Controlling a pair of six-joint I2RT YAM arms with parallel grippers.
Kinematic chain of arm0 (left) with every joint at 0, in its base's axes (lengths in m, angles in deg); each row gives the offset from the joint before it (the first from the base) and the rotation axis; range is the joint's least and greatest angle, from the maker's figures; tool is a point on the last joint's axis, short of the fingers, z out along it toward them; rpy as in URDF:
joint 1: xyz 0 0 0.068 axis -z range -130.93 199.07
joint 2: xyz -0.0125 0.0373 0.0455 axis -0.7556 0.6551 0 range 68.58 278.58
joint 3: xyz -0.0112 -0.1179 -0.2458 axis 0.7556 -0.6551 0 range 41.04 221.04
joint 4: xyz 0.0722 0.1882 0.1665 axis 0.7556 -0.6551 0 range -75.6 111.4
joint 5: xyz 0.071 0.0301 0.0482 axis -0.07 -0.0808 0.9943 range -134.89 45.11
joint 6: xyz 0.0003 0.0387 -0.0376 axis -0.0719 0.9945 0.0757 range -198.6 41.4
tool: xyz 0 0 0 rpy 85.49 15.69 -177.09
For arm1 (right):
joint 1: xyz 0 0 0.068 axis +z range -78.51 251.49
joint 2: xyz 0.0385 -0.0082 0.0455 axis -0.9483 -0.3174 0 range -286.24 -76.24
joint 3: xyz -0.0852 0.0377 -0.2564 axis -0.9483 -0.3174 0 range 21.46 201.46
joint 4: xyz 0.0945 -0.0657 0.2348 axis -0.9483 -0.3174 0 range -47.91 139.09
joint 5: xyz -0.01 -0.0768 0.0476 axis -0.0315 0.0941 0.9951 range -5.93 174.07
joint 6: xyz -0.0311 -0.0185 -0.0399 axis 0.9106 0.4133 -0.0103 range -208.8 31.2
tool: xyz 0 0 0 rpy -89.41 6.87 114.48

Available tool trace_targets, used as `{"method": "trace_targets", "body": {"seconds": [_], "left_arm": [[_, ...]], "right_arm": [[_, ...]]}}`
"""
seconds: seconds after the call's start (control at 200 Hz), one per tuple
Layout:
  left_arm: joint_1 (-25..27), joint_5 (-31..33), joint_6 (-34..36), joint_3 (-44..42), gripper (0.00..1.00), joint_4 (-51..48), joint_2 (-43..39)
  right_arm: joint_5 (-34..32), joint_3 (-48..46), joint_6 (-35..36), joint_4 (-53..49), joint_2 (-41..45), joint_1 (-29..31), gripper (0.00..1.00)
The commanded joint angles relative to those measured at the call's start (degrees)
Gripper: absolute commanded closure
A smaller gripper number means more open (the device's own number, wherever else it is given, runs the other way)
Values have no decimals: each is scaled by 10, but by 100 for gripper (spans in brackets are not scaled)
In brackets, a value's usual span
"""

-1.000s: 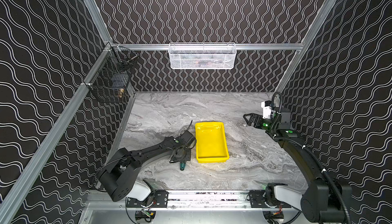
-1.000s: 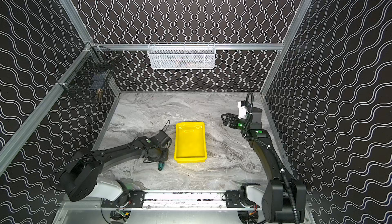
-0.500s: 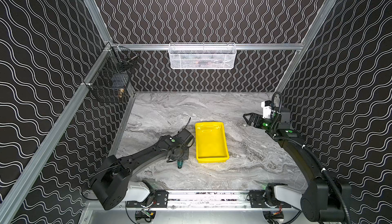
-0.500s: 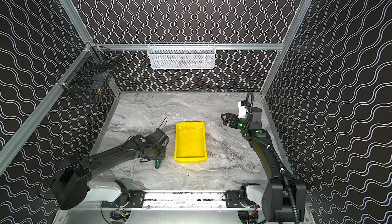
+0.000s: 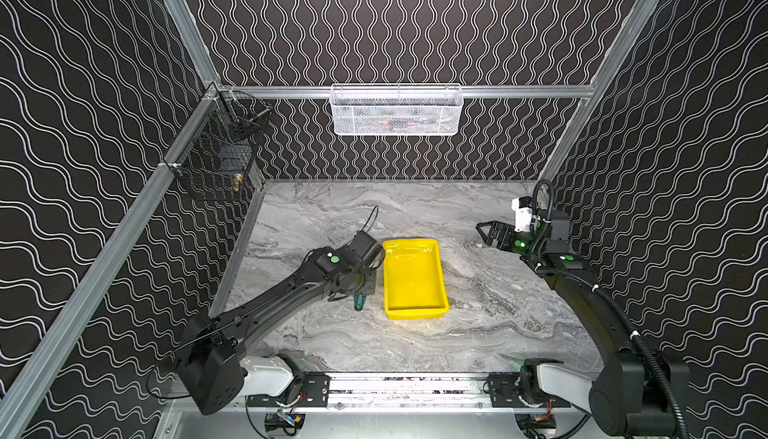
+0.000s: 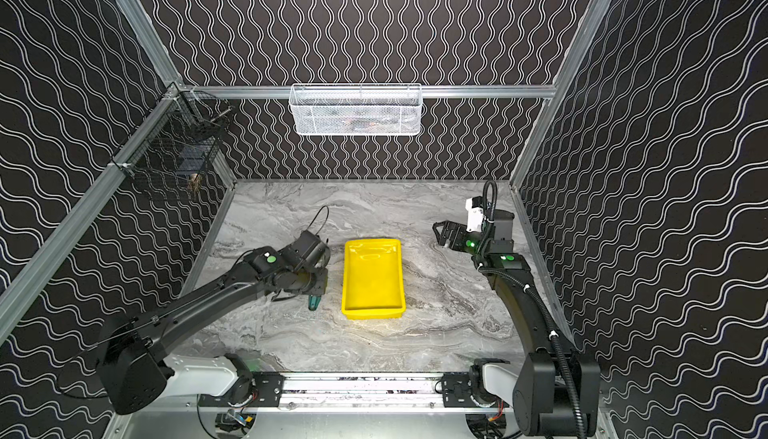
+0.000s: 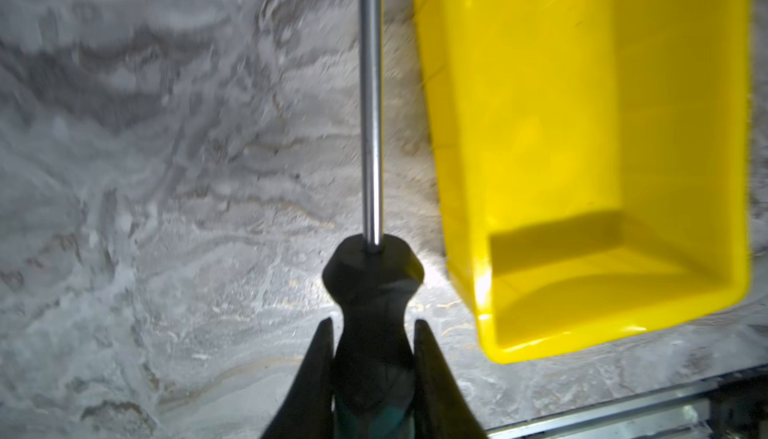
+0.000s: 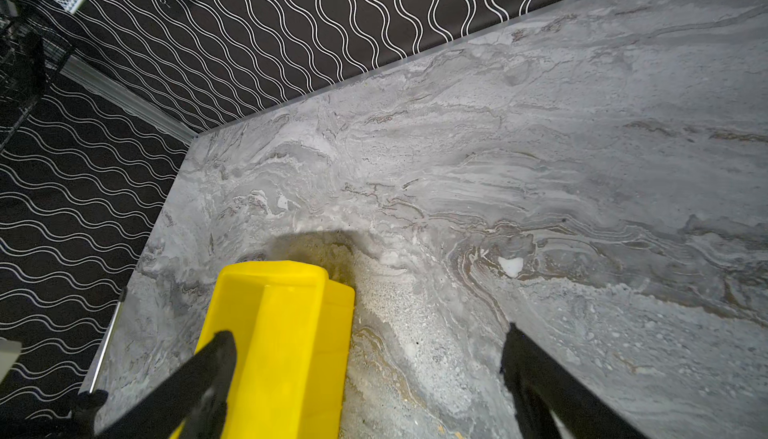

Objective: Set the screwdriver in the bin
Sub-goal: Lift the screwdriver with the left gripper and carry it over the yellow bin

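Note:
The screwdriver (image 7: 371, 125) has a black-and-green handle and a long metal shaft that runs alongside the long wall of the bin (image 7: 582, 125). My left gripper (image 7: 372, 322) is shut on the handle, a finger pressed to each side. In both top views the green handle end (image 5: 358, 302) (image 6: 313, 302) pokes out below the left gripper (image 5: 361, 291), just left of the empty yellow bin (image 5: 415, 277) (image 6: 372, 279). My right gripper (image 5: 484, 235) (image 8: 368, 331) hangs open to the right of the bin (image 8: 282, 333), holding nothing.
A white mesh basket (image 5: 397, 111) hangs on the back wall. A black wire basket (image 5: 216, 162) hangs on the left wall. Patterned walls close in three sides of the marble table (image 5: 478, 312). The metal rail (image 5: 407, 387) with the arm bases runs along the front.
The left arm has straightened and its gripper has carried the screwdriver slightly away from the front edge, beside the bin. The right arm has not moved.

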Motion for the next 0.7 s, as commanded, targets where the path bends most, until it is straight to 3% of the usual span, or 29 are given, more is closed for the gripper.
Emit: {"method": "trace_targets", "body": {"seconds": [0.0,0.35,0.696], "left_arm": [[7,-16,40,48,100,9,36],[47,-54,94,190,100,87,226],[86,-58,91,153,100,120,305]], "right_arm": [[10,5,-4,15,1,0,0],[8,10,-5,16,5,0,0],[10,12,-4,15,9,-1,0]]}}
